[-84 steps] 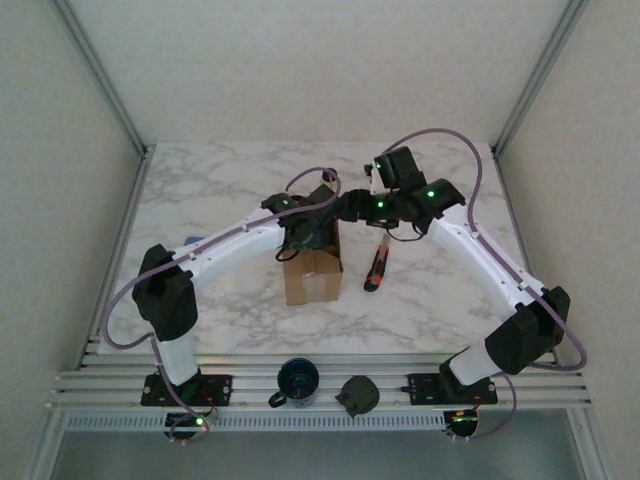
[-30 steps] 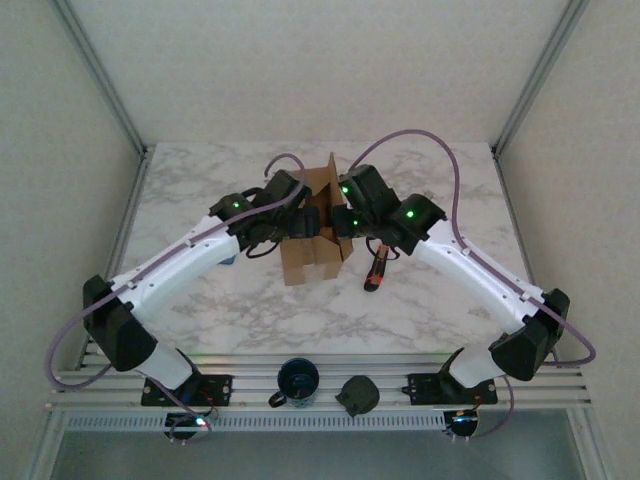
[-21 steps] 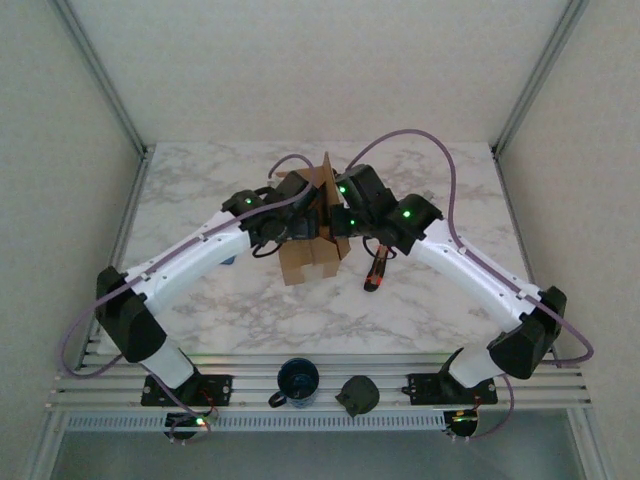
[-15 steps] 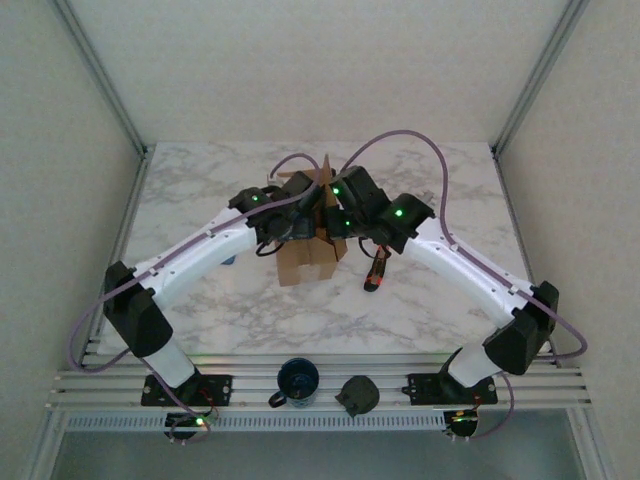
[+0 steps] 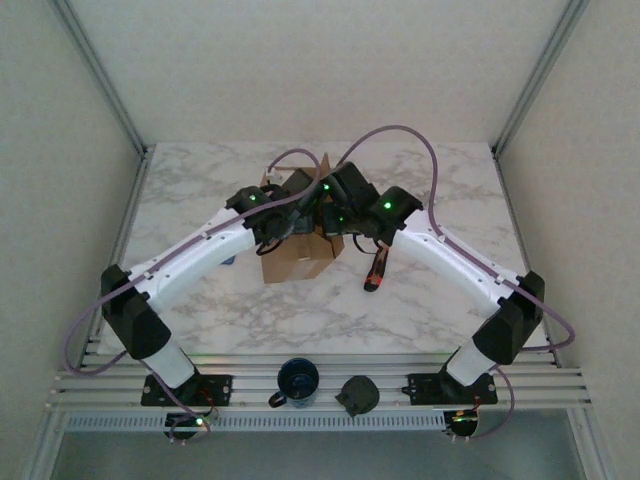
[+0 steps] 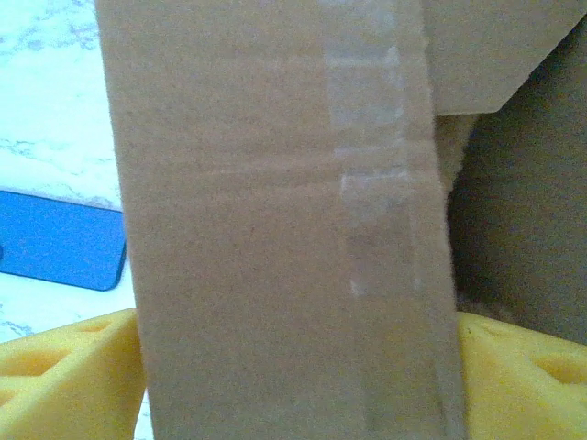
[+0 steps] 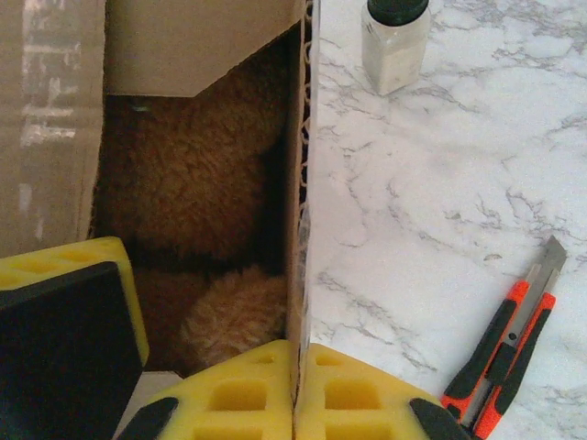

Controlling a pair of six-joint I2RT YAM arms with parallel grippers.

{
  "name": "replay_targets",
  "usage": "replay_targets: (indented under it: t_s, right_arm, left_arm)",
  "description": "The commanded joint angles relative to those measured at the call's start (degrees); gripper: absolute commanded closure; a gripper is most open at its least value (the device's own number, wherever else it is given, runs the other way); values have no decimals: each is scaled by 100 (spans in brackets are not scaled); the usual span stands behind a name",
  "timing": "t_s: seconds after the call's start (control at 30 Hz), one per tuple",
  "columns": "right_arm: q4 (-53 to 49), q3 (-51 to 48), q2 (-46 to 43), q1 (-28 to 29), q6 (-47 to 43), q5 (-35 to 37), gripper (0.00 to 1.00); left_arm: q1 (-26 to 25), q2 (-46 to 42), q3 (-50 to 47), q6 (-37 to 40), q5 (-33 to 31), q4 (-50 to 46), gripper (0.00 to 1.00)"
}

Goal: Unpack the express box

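Flaps up, the express box (image 5: 300,262) stands near the middle of the marble tabletop (image 5: 450,200), with both arms meeting over its open top. Inside it lies a brown plush toy (image 7: 197,183), furry and filling most of the opening. The right fingers (image 7: 358,394) are clenched on the upper edge of the box's right wall, the cardboard pinched thin between the yellow pads. The left fingers (image 6: 64,367) stand wide apart with a taped flap (image 6: 284,229) upright between them; whether they press on it I cannot tell. Just right of the box lies an orange-and-black utility knife (image 7: 509,348), and beyond that wall stands a small white bottle (image 7: 394,41). A flat blue object (image 6: 60,243) lies left of the box.
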Motion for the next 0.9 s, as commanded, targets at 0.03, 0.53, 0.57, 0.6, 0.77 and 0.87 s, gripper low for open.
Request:
replay_targets:
  t_s: [0.03, 0.53, 0.57, 0.6, 0.77, 0.87]
  right_arm:
    - [-20, 151, 122, 38, 107, 10, 100]
    - [59, 100, 95, -46, 151, -123, 100]
    - [69, 82, 87, -51, 159, -123, 100]
    - [102, 63, 72, -56, 169, -123, 100]
    - [168, -24, -15, -70, 177, -165, 100]
    - [174, -24, -19, -74, 162, -183, 100]
  left_arm:
    - [-117, -451, -51, -57, -619, 141, 20]
    - [-126, -423, -210, 176, 787, 646, 44]
    - [-131, -400, -208, 141, 861, 633, 44]
    - [-139, -377, -230, 83, 893, 626, 43]
    - [-143, -147, -349, -162, 736, 488, 35]
    - [-160, 70, -347, -289, 683, 404, 32]
